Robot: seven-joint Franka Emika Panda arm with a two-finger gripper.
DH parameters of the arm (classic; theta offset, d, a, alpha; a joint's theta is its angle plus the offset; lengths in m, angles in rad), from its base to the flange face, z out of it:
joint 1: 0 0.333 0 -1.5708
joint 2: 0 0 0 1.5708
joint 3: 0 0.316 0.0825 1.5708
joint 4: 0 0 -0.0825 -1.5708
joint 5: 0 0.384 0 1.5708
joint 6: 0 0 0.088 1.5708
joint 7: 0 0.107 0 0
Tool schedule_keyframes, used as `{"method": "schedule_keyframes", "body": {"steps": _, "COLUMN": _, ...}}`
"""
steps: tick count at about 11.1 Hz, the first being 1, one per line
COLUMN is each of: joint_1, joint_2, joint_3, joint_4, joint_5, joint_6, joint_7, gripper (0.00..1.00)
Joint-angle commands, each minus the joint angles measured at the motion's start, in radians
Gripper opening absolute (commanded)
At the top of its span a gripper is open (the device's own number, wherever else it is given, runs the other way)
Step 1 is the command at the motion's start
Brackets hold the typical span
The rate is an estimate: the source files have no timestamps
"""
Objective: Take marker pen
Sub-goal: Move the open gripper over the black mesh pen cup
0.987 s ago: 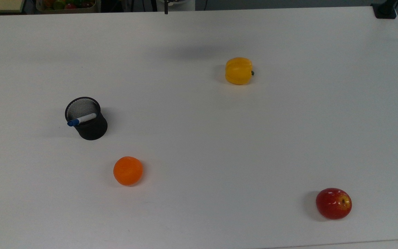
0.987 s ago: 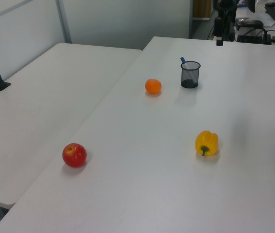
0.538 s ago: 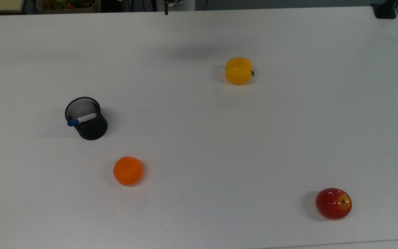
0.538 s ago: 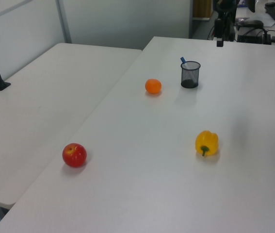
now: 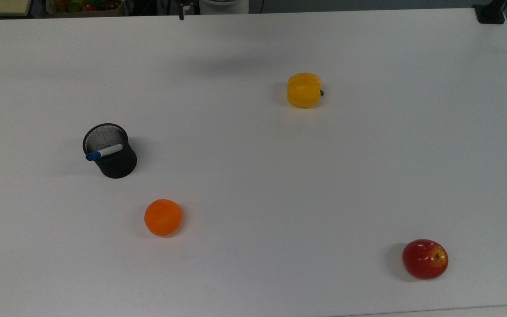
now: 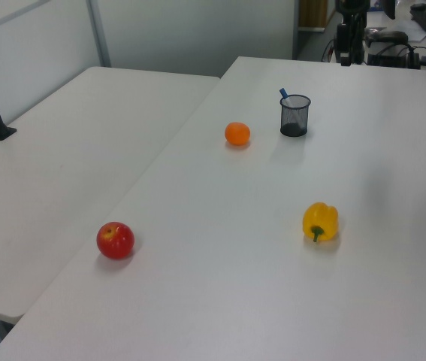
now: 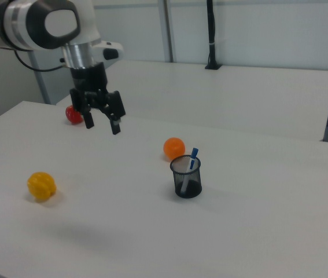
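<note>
Gripper hangs wide open, well off the pen leaning in the cup (light, stiff, probably slick) — best pinched just under the blue cap.

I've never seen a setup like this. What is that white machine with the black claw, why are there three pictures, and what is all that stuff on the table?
The white machine is a robot arm. The black claw at its end is its gripper, with two fingers standing open and holding nothing, above the table.

The three pictures show the same moment from different cameras: the top view looks down on the white table, and the left view and right view look across it from other sides.

On the table stand a black mesh cup with a marker pen leaning inside, blue cap up. That pen is what the arm should take. Around it lie an orange, a yellow bell pepper and a red apple, all apart from each other.
</note>
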Motion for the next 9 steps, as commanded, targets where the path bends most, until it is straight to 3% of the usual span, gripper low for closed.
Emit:
{"method": "schedule_keyframes", "body": {"steps": 1, "joint_1": -0.076, "joint_2": 0.043, "joint_3": -0.008, "joint_4": 0.016, "joint_5": 0.008, "joint_6": 0.104, "joint_7": -0.052, "gripper": 1.0}}
{"method": "schedule_keyframes", "body": {"steps": 4, "joint_1": -0.134, "joint_2": 0.124, "joint_3": -0.008, "joint_4": 0.017, "joint_5": 0.017, "joint_6": 0.291, "joint_7": -0.043, "gripper": 1.0}}
{"method": "schedule_keyframes", "body": {"steps": 9, "joint_1": -0.151, "joint_2": 0.262, "joint_3": -0.008, "joint_4": 0.017, "joint_5": 0.018, "joint_6": 0.618, "joint_7": -0.035, "gripper": 1.0}}
